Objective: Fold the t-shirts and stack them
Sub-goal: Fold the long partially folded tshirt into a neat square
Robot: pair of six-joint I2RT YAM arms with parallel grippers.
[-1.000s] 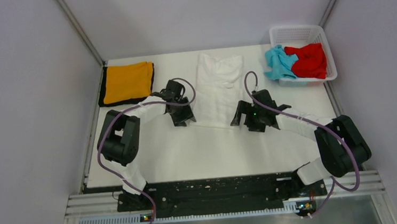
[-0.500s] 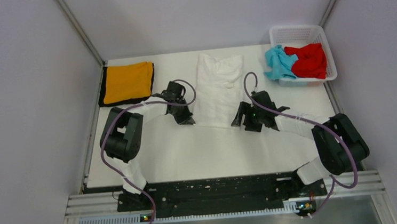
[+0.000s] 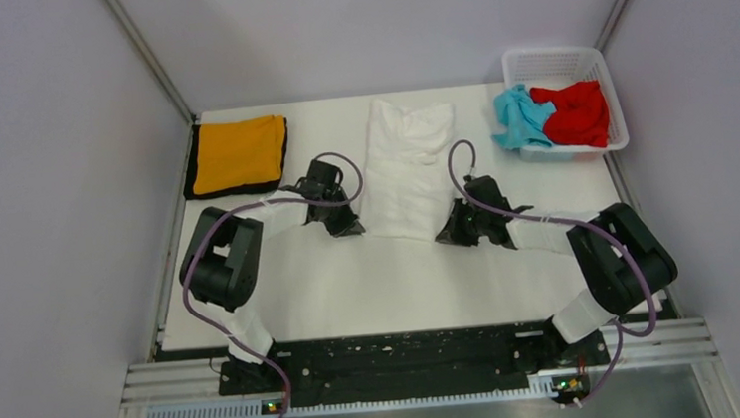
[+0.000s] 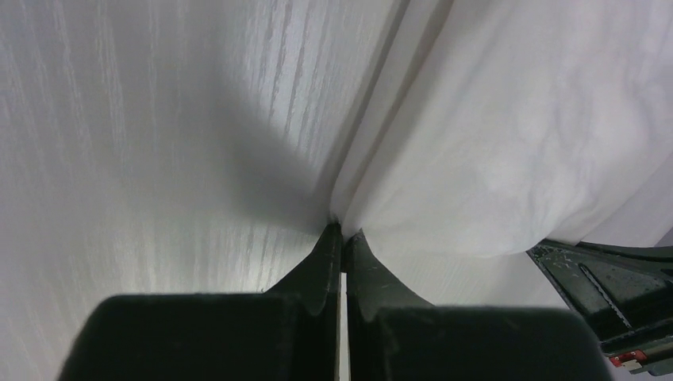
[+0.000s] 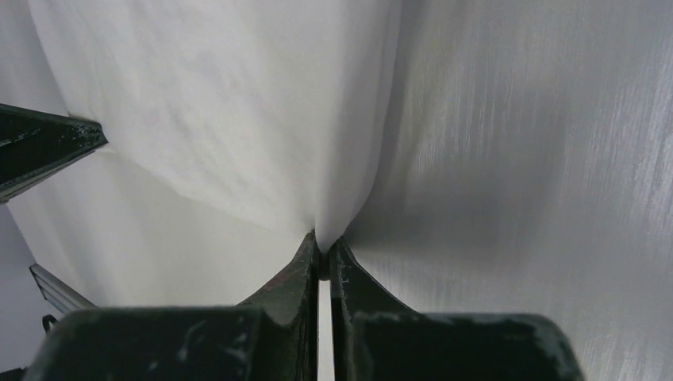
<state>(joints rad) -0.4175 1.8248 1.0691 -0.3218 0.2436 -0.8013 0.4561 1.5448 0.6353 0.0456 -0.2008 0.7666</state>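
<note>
I see the large white cloth t-shirt (image 3: 409,166) lying as a long, narrowed strip down the middle of the white table (image 3: 352,280). Its near edge ends between my two arms.

My left gripper (image 4: 341,236) sits low at the shirt's near left corner. Its fingers are pressed together on a pinch of the white cloth. In the left wrist view the fabric gathers right at the fingertips and spreads away up and to the right.

My right gripper (image 5: 321,244) is at the near right corner, its fingers likewise closed on a fold of the same shirt. There the cloth rises from the tips and fans up and to the left. The rest of the shirt lies beyond and between the two grippers, flat on the table.

A folded orange t-shirt with black trim (image 3: 237,155) lies flat at the far left corner, well apart from the white one.

At the far right corner stands a white plastic lattice basket (image 3: 559,59). It holds a crumpled light blue t-shirt (image 3: 520,117) on the left and a crumpled red t-shirt (image 3: 573,113) on the right, touching each other. The blue one spills over the basket's left rim.
</note>
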